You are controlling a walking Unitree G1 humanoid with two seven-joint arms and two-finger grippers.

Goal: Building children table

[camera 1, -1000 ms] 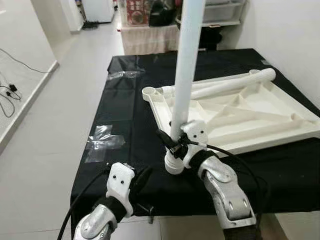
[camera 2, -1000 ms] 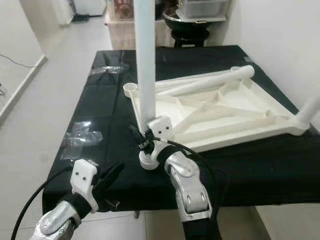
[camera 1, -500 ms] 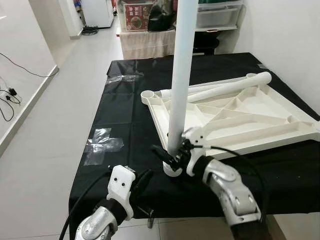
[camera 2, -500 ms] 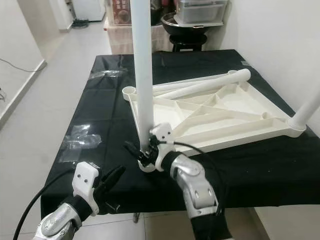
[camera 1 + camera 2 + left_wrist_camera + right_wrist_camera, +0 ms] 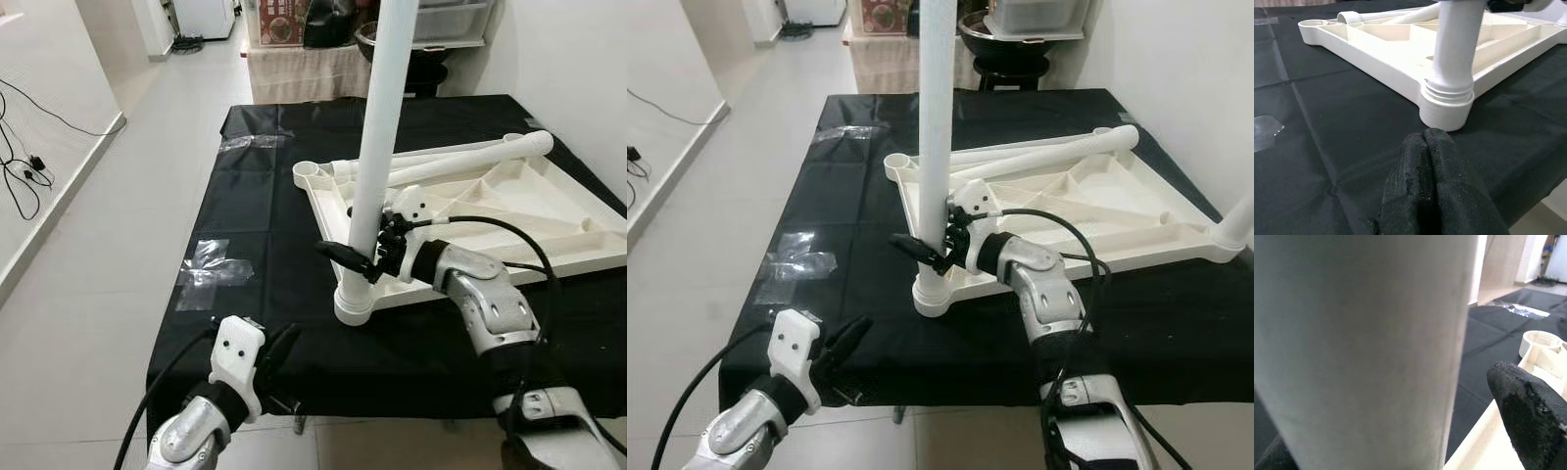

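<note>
- At near corner socket (image 5: 354, 304): white leg (image 5: 380, 157) still stands upright.
- Right gripper (image 5: 364, 257) open around leg; seating appears close.
- Left gripper (image 5: 1426, 147): fingers pressed together, idle.

The top of the upright white leg (image 5: 377, 166) is cut off by the picture's edge. The far corner of the upturned tabletop (image 5: 549, 211) is cropped, and the second standing leg (image 5: 1236, 220) is cut off.

Pale tiled floor (image 5: 118, 215) beside the black-draped table (image 5: 245, 206), white wall (image 5: 568, 59) at its right edge. Shelving (image 5: 323, 39) beyond the far edge; cables (image 5: 24, 176) trailing by the left wall.
</note>
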